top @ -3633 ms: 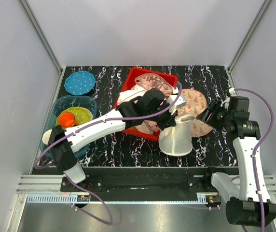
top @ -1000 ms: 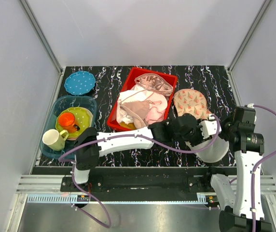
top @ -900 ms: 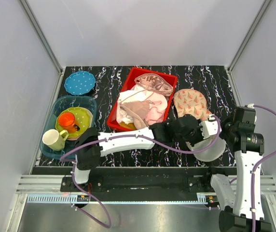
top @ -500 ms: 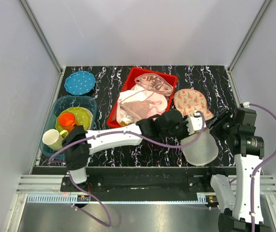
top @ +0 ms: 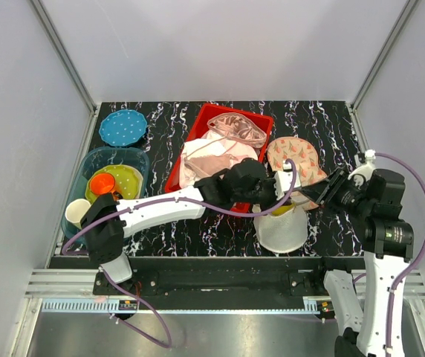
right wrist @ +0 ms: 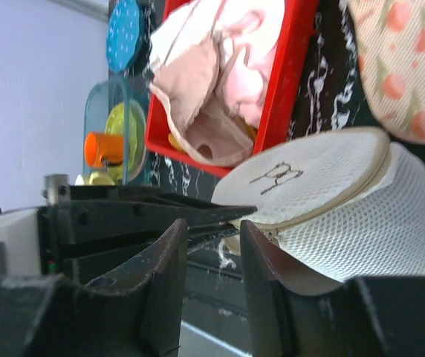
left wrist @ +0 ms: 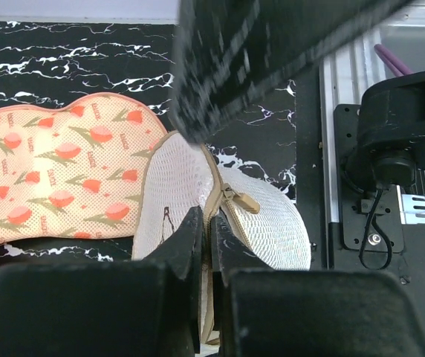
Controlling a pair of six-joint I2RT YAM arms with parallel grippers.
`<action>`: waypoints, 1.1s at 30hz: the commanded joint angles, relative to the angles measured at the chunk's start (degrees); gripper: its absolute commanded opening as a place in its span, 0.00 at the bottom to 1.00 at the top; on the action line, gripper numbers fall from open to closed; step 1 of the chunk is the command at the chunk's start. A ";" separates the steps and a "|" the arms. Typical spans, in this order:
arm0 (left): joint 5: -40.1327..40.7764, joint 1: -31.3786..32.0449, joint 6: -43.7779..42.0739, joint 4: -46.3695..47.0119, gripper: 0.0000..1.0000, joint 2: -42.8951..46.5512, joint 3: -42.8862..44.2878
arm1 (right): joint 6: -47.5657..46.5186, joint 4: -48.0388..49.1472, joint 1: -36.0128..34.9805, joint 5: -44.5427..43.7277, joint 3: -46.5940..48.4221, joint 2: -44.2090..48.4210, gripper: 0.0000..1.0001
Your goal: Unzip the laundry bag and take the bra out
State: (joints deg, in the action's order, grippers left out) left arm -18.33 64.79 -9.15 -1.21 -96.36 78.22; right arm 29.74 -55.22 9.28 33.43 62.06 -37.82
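Note:
The cream-white mesh laundry bag [top: 281,229] stands on the table's front right, its tan zip edge up. My left gripper [top: 270,199] is shut on that zip edge; the left wrist view shows its jaws [left wrist: 206,216] pinching the zip tape just below the tan pull [left wrist: 240,201]. My right gripper [top: 330,195] is open and empty just right of the bag; in the right wrist view [right wrist: 214,227] the bag [right wrist: 331,197] lies beside its fingers. A small yellow patch [top: 279,210] shows at the bag's top; the rest of its contents is hidden.
A red tray [top: 263,123] with pink and white garments [top: 220,152] stands behind the bag. A flat peach pad [top: 294,156] lies at the back right. A blue tub [top: 86,160] with dishes and a dotted blue plate [top: 122,126] are at the left.
My left gripper has carried the bag from the far right front back towards the middle. My right gripper has come in close to the bag's right side.

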 commanded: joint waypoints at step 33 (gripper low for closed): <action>-9.36 -1.95 3.08 7.89 0.00 2.93 2.03 | -6.36 -2.61 -3.48 -1.52 -10.38 1.87 0.00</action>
State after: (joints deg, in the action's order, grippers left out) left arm -25.21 63.26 -5.34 0.19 -96.36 78.15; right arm 23.38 -60.49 6.15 36.16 51.35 -37.34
